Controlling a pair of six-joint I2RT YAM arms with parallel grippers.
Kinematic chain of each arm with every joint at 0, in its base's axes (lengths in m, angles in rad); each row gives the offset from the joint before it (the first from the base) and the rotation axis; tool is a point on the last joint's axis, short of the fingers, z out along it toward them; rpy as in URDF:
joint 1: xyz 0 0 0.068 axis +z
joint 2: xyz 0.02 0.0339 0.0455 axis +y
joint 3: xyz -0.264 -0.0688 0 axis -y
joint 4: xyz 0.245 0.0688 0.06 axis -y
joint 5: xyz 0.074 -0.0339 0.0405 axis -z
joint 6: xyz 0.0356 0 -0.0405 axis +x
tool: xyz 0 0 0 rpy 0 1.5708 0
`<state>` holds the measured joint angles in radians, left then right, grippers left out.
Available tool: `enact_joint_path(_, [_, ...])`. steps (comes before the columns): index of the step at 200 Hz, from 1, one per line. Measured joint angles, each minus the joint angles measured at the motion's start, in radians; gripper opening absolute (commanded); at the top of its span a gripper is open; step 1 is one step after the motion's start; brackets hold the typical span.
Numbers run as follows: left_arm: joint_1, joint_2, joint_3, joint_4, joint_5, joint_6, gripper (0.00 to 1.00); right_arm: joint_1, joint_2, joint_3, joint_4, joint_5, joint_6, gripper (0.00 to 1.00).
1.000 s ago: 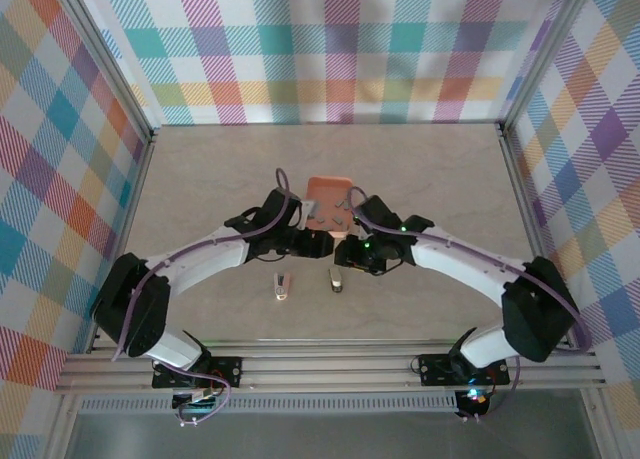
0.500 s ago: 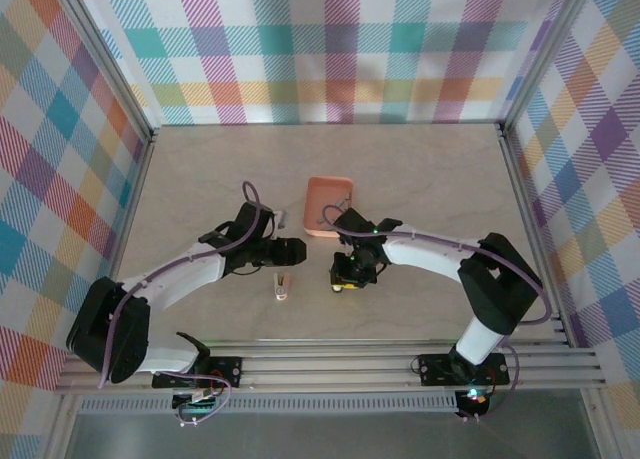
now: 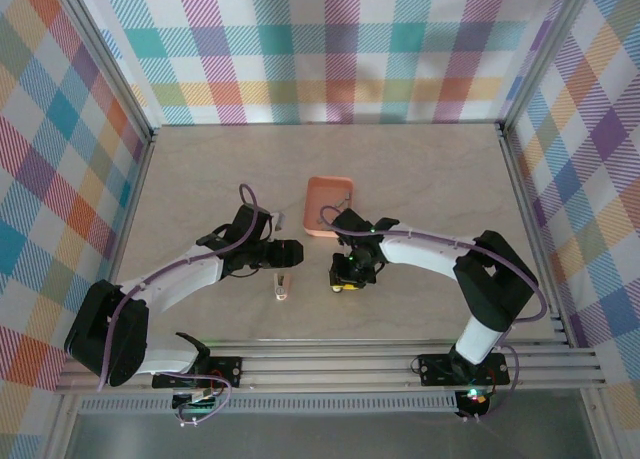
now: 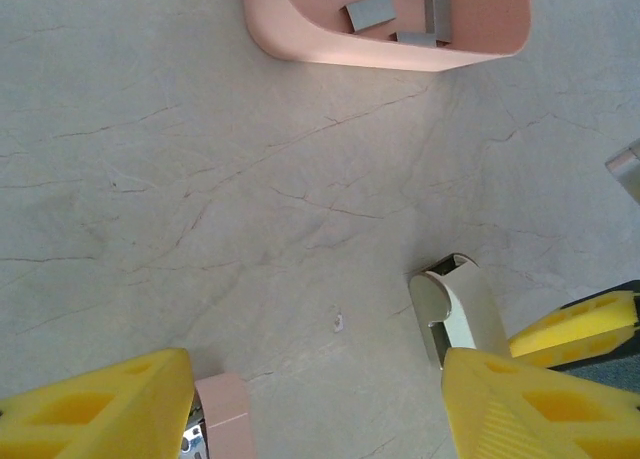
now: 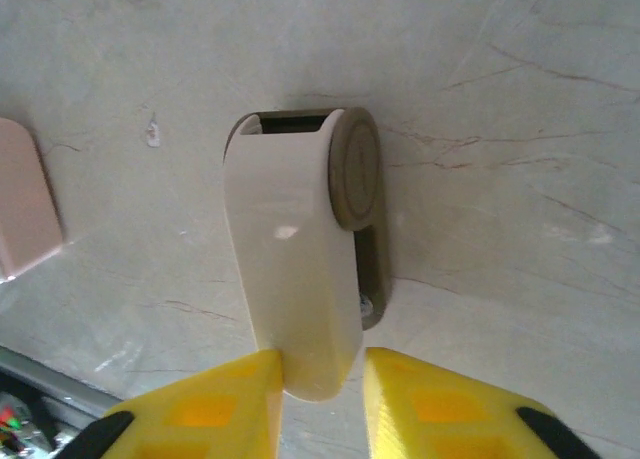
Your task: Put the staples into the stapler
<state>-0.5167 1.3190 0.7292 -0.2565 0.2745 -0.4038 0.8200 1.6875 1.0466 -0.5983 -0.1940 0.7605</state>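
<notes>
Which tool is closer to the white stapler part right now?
Right. The right tool straddles the end of the white stapler part; the left tool hangs open off to its left, not touching it.

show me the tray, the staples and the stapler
tray (image 4: 300,41): left wrist view, on its outer wall by the corner
staples (image 4: 370,15): left wrist view, on the flat of the leftmost strip
stapler (image 5: 295,279): right wrist view, on the middle of its white shell
</notes>
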Motion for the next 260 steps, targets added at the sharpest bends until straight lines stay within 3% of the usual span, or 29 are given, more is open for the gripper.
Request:
enact_joint_path(81, [0.01, -0.027, -0.009, 0.001, -0.008, 0.0, 0.67, 0.005, 0.004, 0.13, -0.11, 0.068, -0.048, 0.41])
enact_joint_path(129, [0.013, -0.047, -0.024, 0.0, -0.015, 0.0, 0.67, 0.021, 0.12, 0.194, -0.153, 0.082, -0.072, 0.41])
enact_joint_path(144, [0.016, -0.054, -0.029, 0.0, -0.02, 0.0, 0.67, 0.029, 0.153, 0.204, -0.162, 0.088, -0.079, 0.4])
enact_joint_path(189, [0.016, -0.061, -0.04, -0.003, -0.027, 0.0, 0.67, 0.045, 0.203, 0.232, -0.203, 0.123, -0.103, 0.22])
enact_joint_path(236, [0.017, -0.066, -0.04, -0.004, -0.033, 0.0, 0.68, 0.033, 0.174, 0.26, -0.267, 0.199, -0.127, 0.21])
enact_joint_path(260, [0.018, -0.066, -0.04, -0.029, -0.033, -0.005, 0.68, -0.022, 0.133, 0.261, -0.311, 0.236, -0.168, 0.21])
